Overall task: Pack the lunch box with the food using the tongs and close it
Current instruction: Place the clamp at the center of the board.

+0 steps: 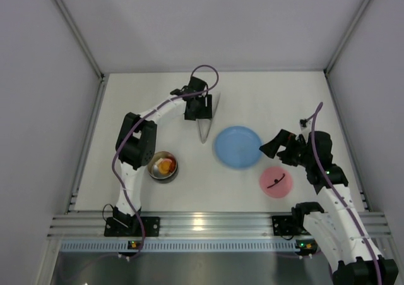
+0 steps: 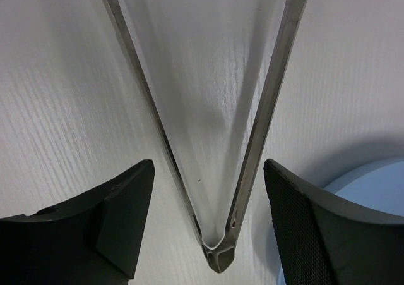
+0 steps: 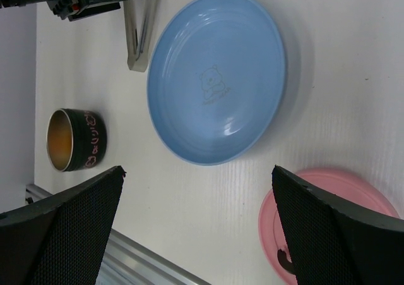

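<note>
Pot (image 1: 151,169), at eight o'clock from the plate (image 1: 238,147), looks filled with food (image 1: 165,165), though I can't count pieces. My left gripper (image 2: 208,168) straddles the tongs (image 1: 206,128) at eleven, jaws apart, untouching. Right gripper (image 1: 270,148) gapes empty; I'd next fetch the lid (image 1: 276,182) at five.

Overhead looks down; wrist views close; both share tongs (image 2: 270,108).

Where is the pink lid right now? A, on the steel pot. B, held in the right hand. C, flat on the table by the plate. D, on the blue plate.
C: the pink lid lies on the table beside the blue plate, with the lunch box standing uncovered.
</note>
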### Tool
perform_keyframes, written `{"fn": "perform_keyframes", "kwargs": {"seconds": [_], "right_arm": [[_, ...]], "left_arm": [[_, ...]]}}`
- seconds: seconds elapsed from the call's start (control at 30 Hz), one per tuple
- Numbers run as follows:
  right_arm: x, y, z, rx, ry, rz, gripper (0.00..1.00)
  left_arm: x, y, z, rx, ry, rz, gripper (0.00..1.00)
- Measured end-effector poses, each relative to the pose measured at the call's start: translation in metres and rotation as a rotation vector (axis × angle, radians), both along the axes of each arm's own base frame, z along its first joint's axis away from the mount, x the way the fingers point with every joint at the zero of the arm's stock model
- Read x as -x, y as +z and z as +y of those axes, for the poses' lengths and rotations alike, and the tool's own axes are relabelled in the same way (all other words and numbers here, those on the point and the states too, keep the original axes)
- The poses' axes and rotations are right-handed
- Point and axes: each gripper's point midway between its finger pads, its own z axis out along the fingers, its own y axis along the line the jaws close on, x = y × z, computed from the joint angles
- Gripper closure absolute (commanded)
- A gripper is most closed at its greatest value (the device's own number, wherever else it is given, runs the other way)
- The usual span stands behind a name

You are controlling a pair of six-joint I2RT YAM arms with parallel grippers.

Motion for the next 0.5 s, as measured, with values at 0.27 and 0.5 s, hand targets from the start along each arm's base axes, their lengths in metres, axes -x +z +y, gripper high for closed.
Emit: {"fn": "perform_keyframes", "kwargs": {"seconds": [0.27, 0.5], "right_arm": [[0.000, 0.004, -0.004, 0.021, -0.011, 0.002, 0.01], [-0.003, 0.010, -0.015, 0.065, -0.068, -0.001, 0.02]], "left_arm": [[-0.002, 0.003, -0.001, -0.001, -0.011, -0.011, 0.22], [-0.001, 0.038, -0.005, 0.028, -0.027, -0.076, 0.22]]}}
